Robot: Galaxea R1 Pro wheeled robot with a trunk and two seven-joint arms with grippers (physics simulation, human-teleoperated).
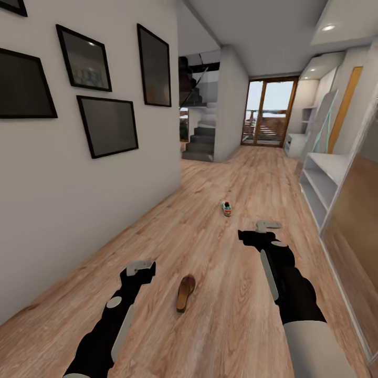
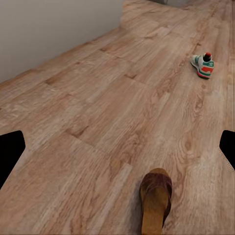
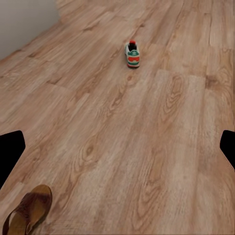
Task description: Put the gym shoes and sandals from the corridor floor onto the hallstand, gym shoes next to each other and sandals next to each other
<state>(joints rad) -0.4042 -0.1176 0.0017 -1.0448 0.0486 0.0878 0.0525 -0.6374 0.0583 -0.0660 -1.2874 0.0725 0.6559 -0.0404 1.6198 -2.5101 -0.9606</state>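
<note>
One white gym shoe (image 1: pixel 226 208) with green stripes and a red heel stands on the corridor floor (image 1: pixel 210 252), ahead of both arms; it is also in the left wrist view (image 2: pixel 203 65) and the right wrist view (image 3: pixel 132 54). One dark brown sandal (image 1: pixel 186 293) lies on the planks between the arms, closer to my left gripper (image 1: pixel 140 266); the wrist views show this sandal too (image 2: pixel 156 198) (image 3: pixel 28 214). My right gripper (image 1: pixel 266 227) hovers beyond it. Both grippers are open and hold nothing. The white hallstand (image 1: pixel 332 167) stands along the right wall.
The left wall (image 1: pixel 79 199) carries several dark framed pictures. Stairs (image 1: pixel 202 142) and a glass door (image 1: pixel 269 113) close the far end of the corridor. A large mirrored panel (image 1: pixel 357 231) rises at the near right beside the hallstand.
</note>
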